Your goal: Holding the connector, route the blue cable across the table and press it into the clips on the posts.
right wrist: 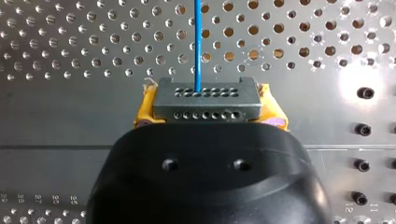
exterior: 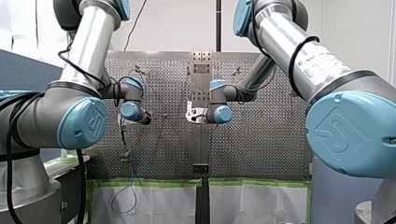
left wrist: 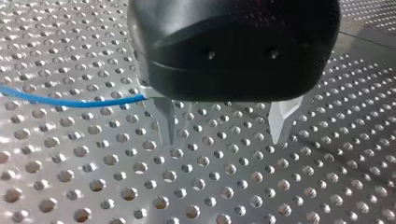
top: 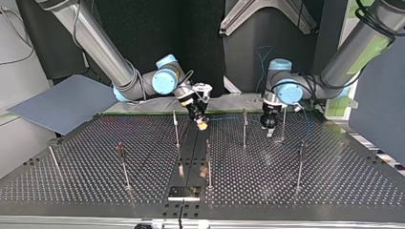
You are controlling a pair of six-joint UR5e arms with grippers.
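Observation:
In the right wrist view my right gripper (right wrist: 210,113) has its yellow pads (right wrist: 144,109) shut on a grey connector (right wrist: 205,95) with rows of small holes. The blue cable (right wrist: 198,42) leaves the connector's face and runs straight ahead over the perforated table. In the top view that gripper (top: 201,125) hangs just above the table's centre strip. The cable (top: 229,119) stretches from it towards my left gripper (top: 268,128). In the left wrist view my left gripper (left wrist: 223,133) stands open with nothing between its metal fingers (left wrist: 166,123). The cable (left wrist: 70,100) passes beside one finger.
Several thin posts stand on the table (top: 334,181), among them one (top: 175,128) by my right gripper, one (top: 244,126) between the grippers and one (top: 283,125) beside my left gripper. A loose loop of blue cable (exterior: 130,186) hangs over the table's edge in the front view.

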